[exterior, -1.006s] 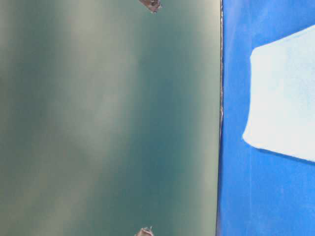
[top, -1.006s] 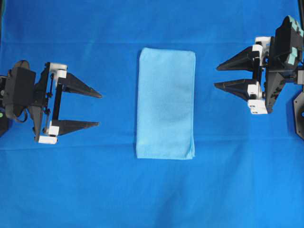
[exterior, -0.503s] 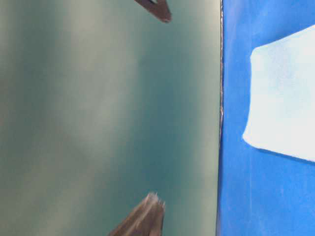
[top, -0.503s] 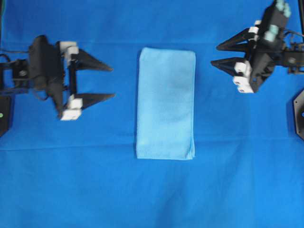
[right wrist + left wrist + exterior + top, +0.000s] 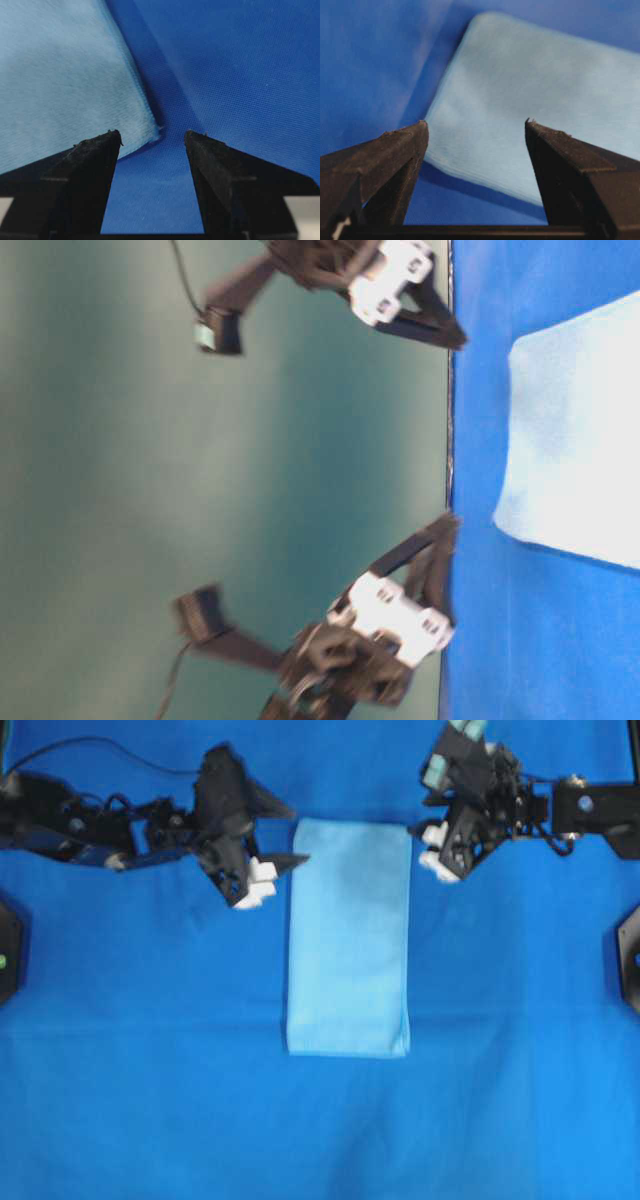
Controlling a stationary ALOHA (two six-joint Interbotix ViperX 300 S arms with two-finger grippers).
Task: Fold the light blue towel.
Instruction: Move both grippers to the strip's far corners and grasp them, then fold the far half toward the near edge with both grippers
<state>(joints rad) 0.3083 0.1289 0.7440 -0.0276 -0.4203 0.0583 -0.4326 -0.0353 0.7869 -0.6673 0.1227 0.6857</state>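
The light blue towel (image 5: 350, 940) lies flat as a tall, narrow rectangle in the middle of the table. My left gripper (image 5: 292, 835) is open at the towel's far left corner, fingers pointing toward it. In the left wrist view the towel (image 5: 530, 95) has its near edge running between the spread fingers of the left gripper (image 5: 475, 122). My right gripper (image 5: 428, 848) is open beside the far right corner. In the right wrist view the towel's (image 5: 60, 75) corner sits just ahead of the gap of the right gripper (image 5: 152, 133). Neither gripper holds anything.
A royal-blue tablecloth (image 5: 150, 1110) covers the whole table, with a faint crease across it near the towel's front end. Black fixtures sit at the left edge (image 5: 8, 955) and the right edge (image 5: 630, 960). The table-level view shows a grey-green backdrop (image 5: 200, 490).
Both arms swung from the towel's sides up to its far end, the left rightward and the right leftward, and tilted down. Both grippers stayed open. The towel has not moved.
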